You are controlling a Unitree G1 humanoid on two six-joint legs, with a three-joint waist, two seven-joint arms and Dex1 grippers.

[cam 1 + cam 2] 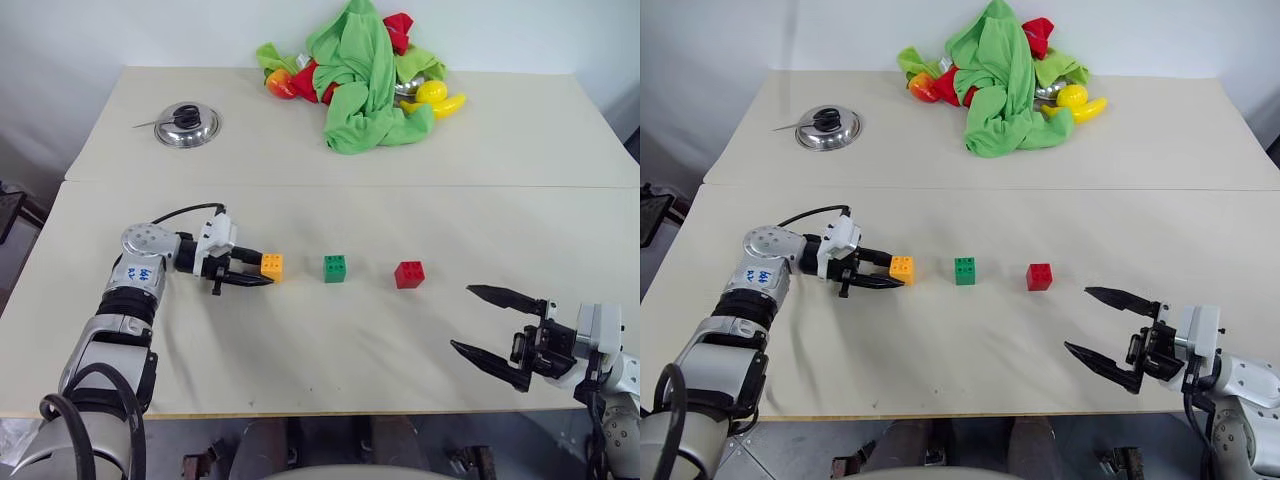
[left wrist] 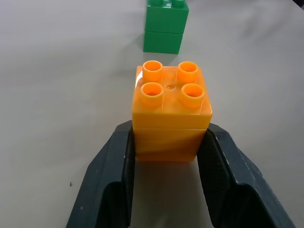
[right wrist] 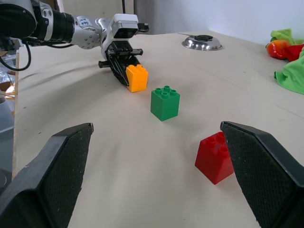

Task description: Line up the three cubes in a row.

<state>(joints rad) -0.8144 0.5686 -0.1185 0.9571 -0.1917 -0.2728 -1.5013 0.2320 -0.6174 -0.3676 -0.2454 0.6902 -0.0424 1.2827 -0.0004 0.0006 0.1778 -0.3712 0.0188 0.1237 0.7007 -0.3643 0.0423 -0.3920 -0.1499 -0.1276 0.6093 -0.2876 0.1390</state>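
Observation:
Three cubes sit in a rough row on the beige table (image 1: 300,350): the orange-yellow cube (image 1: 271,266) on the left, the green cube (image 1: 335,268) in the middle and the red cube (image 1: 409,274) on the right. My left gripper (image 1: 262,269) reaches in from the left and is shut on the orange-yellow cube (image 2: 171,114), one finger (image 2: 118,166) on each side, with the cube resting on the table. The green cube (image 2: 166,28) stands just beyond it. My right gripper (image 1: 462,318) hovers open near the front right, short of the red cube (image 3: 216,159), with nothing between its fingers.
A round steel lid (image 1: 187,125) with a black knob lies at the back left. A heap of green cloth (image 1: 365,75) with red and yellow toys sits at the back centre. A seam (image 1: 450,186) crosses the table behind the cubes.

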